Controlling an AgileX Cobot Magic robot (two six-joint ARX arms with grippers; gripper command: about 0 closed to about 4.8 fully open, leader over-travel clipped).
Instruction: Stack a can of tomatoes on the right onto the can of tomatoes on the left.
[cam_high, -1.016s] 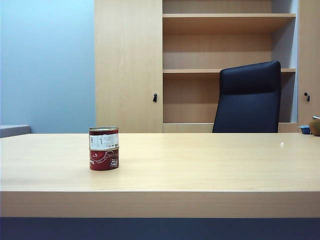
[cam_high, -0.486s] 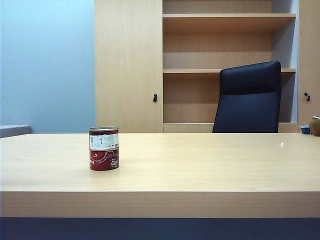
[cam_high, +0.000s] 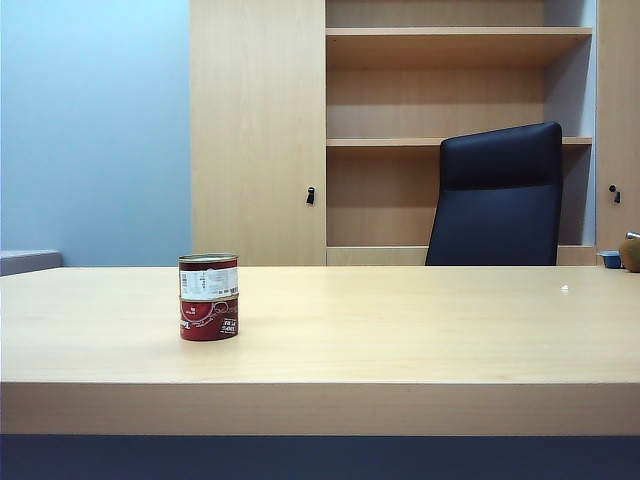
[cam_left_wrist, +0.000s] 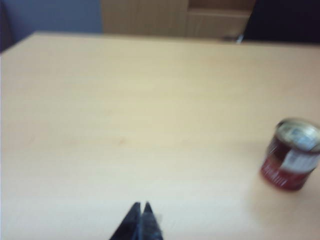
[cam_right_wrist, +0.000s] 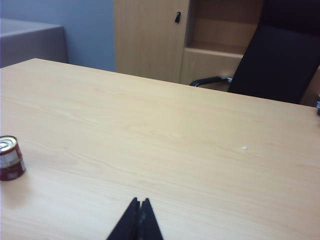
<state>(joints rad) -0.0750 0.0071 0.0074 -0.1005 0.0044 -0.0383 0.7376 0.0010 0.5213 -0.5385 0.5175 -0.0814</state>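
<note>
Stack: two short red-labelled tin cans of tomatoes, one on top of the other (cam_high: 208, 297), upright on the left part of the pale wooden worktop (cam_high: 400, 330), long axis vertical.
Upper can: white label band and silver lid (cam_high: 208, 277), square on the lower can with red label (cam_high: 208, 318), edges in line, no lean visible.
Task reading: apparently done already; no loose can elsewhere on the worktop, only a small blue item and a brown item at the far right edge.
Left claw: thin black fingers pressed together into one point (cam_left_wrist: 141, 220), nothing between them, low over bare wood.
Right claw: black fingers likewise closed tight and empty (cam_right_wrist: 139, 217), above bare wood.
Arms in exterior view: neither in sight, both outside that frame.
Bearing from left claw: stack (cam_left_wrist: 292, 154) ahead and off to one side, well apart, no contact; picture somewhat blurred.
Bearing from right claw: stack (cam_right_wrist: 10, 158) far off across the worktop, small at the edge of the picture, well apart.
Nearer arm: left, judging by how much larger the stack looks in its wrist view.
Next move, as a judgement: none toward the cans needed; any further motion best kept clear of the stack, since a sideways knock would topple the upper can.
Background: dark office chair (cam_high: 497, 195) and wooden shelving (cam_high: 455, 85) behind the worktop, not involved.
</note>
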